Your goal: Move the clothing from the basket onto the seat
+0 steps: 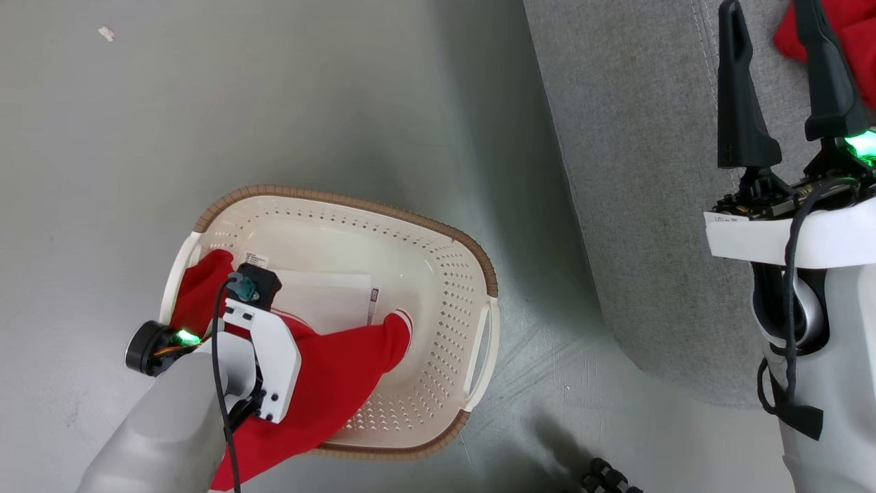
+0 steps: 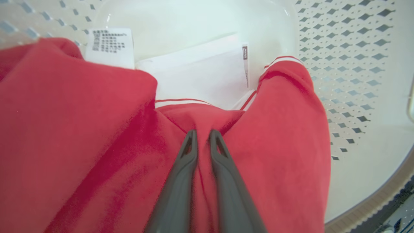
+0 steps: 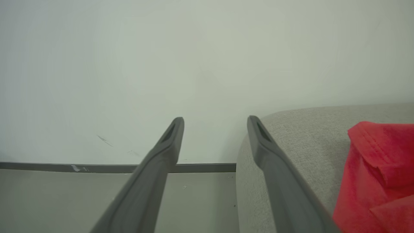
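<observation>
Right, my left gripper [image 2: 203, 136] is down inside the basket [image 1: 438, 287], fingers pinched together on a fold of the red garment [image 2: 81, 129], which lies across the basket's near side and drapes over its rim. My right gripper [image 3: 215, 121] hangs with fingers spread wide, holding nothing, over the grey seat [image 1: 636, 171], near a second red garment [image 3: 378, 168] lying there

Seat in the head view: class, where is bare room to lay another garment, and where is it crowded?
The seat is bare from its floor-side edge to the stitched seam, down to the rounded corner. Crowded at the far right, where a red garment lies.
</observation>
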{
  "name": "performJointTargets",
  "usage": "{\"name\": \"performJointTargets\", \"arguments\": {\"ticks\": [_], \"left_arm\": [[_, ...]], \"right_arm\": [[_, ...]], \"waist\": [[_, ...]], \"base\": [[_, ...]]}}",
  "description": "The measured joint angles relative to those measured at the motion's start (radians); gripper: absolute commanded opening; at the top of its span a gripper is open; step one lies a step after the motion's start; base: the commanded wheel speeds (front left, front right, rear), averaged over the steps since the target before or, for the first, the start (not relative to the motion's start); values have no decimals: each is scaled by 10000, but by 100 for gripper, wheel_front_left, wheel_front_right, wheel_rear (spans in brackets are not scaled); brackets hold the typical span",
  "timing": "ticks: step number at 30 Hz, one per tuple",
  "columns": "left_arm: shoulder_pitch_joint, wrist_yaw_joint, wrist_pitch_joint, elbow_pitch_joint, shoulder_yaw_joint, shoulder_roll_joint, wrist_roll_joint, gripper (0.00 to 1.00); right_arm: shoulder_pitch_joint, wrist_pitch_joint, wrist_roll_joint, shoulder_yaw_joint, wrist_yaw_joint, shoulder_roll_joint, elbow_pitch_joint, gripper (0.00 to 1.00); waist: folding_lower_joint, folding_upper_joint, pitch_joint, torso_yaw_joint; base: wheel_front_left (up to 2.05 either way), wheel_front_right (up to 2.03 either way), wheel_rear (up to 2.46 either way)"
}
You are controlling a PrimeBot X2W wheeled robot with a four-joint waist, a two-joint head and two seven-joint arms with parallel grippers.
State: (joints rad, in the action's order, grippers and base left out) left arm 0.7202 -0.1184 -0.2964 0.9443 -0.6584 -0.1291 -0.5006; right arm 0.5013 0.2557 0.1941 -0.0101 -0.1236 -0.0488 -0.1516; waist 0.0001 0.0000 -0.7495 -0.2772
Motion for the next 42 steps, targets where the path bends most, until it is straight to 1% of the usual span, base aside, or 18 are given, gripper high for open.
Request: {"name": "performJointTargets", "arguments": {"ticks": [14,19,26,37,42], "left_arm": [[45,-82,1030,-711,-178,-2,-268,0],[-22,-84,1536,-1315,-523,40,-332,0],[-278,-84,1908,-1802,-798,25,-642,0],[-388,-84,2734,-2625,-882,-102,-1108,0],[-620,-84,3091,-2947,-876,-228,-1246,0]], "right_arm": [[-4,2,-17,222,0,4,173,100],[-12,8,-94,249,0,4,282,100],[-29,10,-104,253,0,2,380,100],[-52,10,-215,343,0,-19,598,100],[-92,10,-217,383,0,-190,658,100]], "waist": [[0,0,803,249],[0,0,1139,346],[0,0,1565,482],[0,0,2395,810],[0,0,2790,975]], "base": [[0,0,0],[0,0,0],[0,0,0],[0,0,0],[0,0,0]]}}
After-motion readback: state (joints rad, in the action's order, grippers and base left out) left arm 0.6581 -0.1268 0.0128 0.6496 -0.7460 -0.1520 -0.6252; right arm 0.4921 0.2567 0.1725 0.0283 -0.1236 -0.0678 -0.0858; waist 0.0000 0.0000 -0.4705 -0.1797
